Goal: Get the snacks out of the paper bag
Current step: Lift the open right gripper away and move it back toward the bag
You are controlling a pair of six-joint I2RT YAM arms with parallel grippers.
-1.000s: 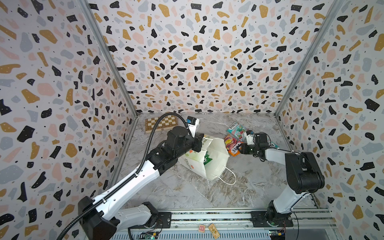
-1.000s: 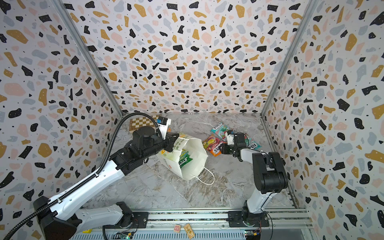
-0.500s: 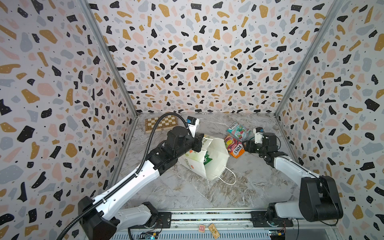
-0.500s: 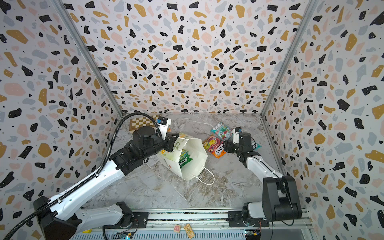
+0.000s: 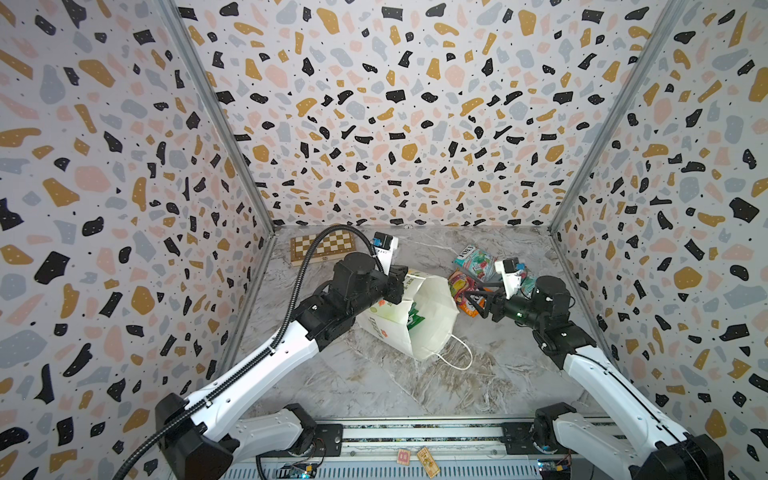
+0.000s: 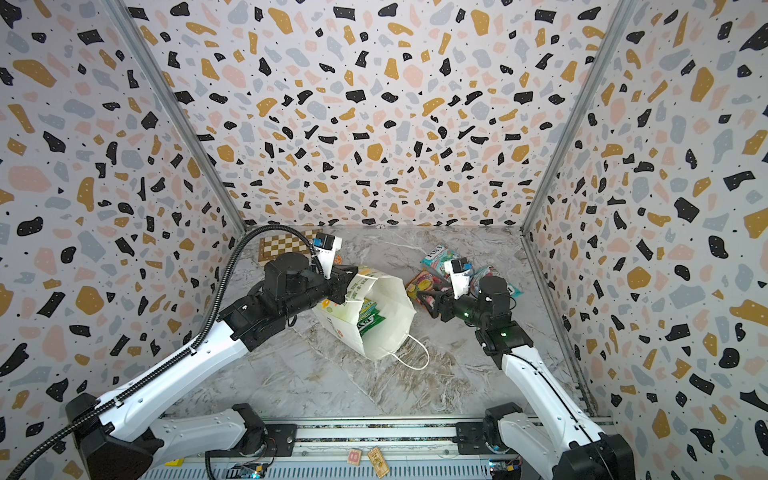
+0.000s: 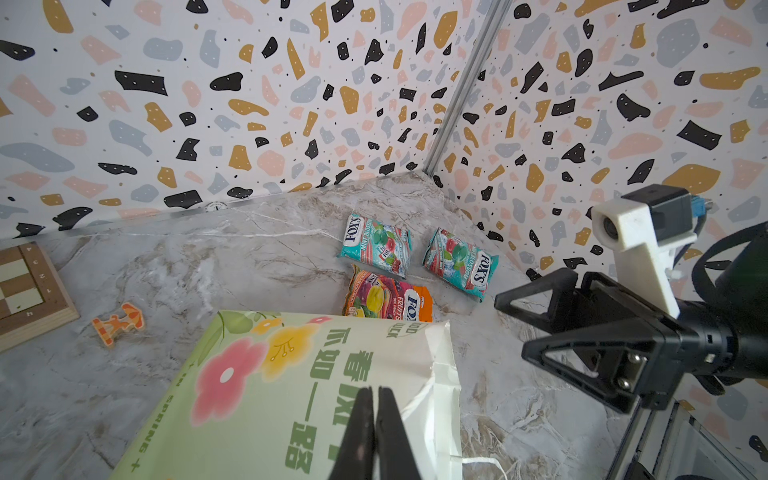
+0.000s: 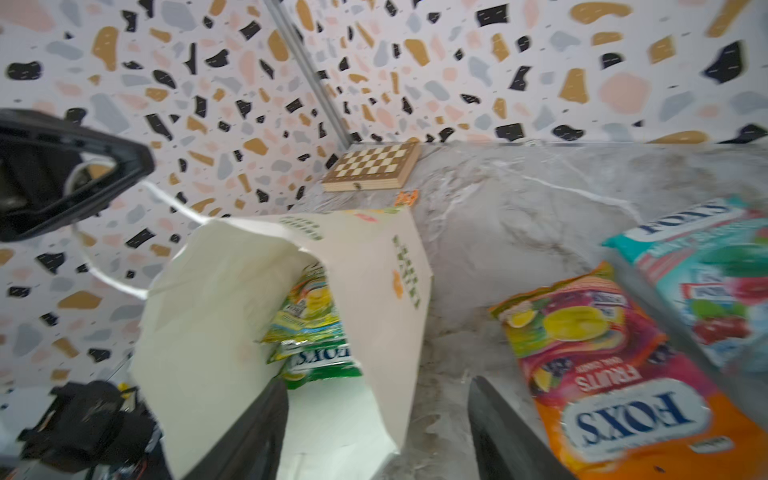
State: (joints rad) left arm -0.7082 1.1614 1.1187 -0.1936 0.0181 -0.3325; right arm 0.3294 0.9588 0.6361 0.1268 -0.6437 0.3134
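Three glossy FOX'S packets out on marble tabletop (image 5: 374, 386): teal packet (image 7: 376, 245), second teal packet (image 7: 459, 264), orange-yellow packet (image 7: 386, 297). Green-yellow packets (image 8: 311, 332) inside tilted white paper carrier bag (image 5: 432, 316). Left gripper (image 7: 376, 392) clenched on bag rim. Right gripper (image 5: 472, 301) released, empty, beside bag mouth.

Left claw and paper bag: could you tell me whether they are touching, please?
Touching. In the left wrist view the left claw is shut on the paper bag, its two fingers pressed together on the bag near its open rim.
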